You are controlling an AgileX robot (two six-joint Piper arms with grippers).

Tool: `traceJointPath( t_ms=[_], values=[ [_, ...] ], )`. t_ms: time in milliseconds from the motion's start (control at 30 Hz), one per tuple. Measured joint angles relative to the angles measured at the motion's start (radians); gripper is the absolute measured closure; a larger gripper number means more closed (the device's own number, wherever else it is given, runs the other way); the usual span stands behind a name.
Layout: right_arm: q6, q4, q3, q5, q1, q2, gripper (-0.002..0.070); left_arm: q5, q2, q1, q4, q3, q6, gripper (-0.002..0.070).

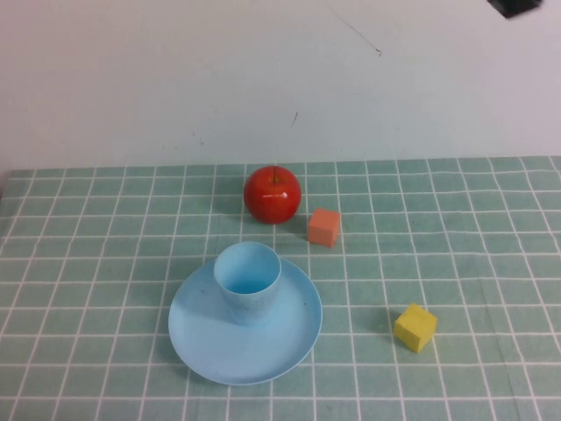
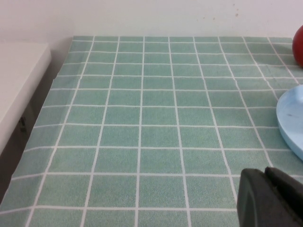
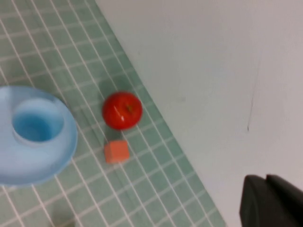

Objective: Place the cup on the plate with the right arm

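The light blue cup [image 1: 248, 279] stands upright on the round light blue plate [image 1: 263, 355], toward the plate's far side. Both also show in the right wrist view, the cup [image 3: 37, 124] inside the plate [image 3: 28, 168]. My right gripper [image 3: 266, 178] is shut and empty, raised high above the table's far right, well away from the cup. Only a dark bit of the right arm [image 1: 515, 6] shows in the high view's top right corner. My left gripper [image 2: 265, 172] is shut and empty, low over the table left of the plate's edge [image 2: 291, 118].
A red apple [image 1: 273, 194] sits just beyond the plate, with an orange cube [image 1: 323, 226] to its right. A yellow cube [image 1: 415, 327] lies right of the plate. A white wall rises behind the green checked tablecloth [image 1: 105, 263].
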Motion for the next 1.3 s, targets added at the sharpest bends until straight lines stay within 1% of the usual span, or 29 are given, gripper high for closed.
traceJointPath(
  t_ms=[133,300,500,633,900,1033,1167,1300],
  values=[
    [0.078,-0.127,0.208,0.0,0.0,-0.119,0.0671,0.0,0.0,0.0,0.0,0.0,0.0,0.0678],
    [0.276,-0.277,0.451,0.0,0.0,-0.3,0.0671,0.0,0.0,0.0,0.0,0.0,0.0,0.0678],
    [0.437,-0.364,0.728,0.0,0.0,-0.52,0.0673,0.0,0.0,0.0,0.0,0.0,0.0,0.0678],
    [0.572,-0.376,0.895,-0.012,0.0,-0.689,0.0673,0.0,0.0,0.0,0.0,0.0,0.0,0.0678],
    [0.761,-0.356,1.212,-0.164,0.0,-1.001,0.0673,0.0,0.0,0.0,0.0,0.0,0.0,0.0678],
    [0.792,-0.308,1.301,-0.175,0.0,-1.059,0.0673,0.0,0.0,0.0,0.0,0.0,0.0,0.0678],
    [0.797,-0.264,1.366,-0.175,0.0,-1.066,0.0673,0.0,0.0,0.0,0.0,0.0,0.0,0.0678],
    [0.797,-0.257,1.412,-0.175,0.0,-1.066,0.0673,0.0,0.0,0.0,0.0,0.0,0.0,0.0678]
  ],
)
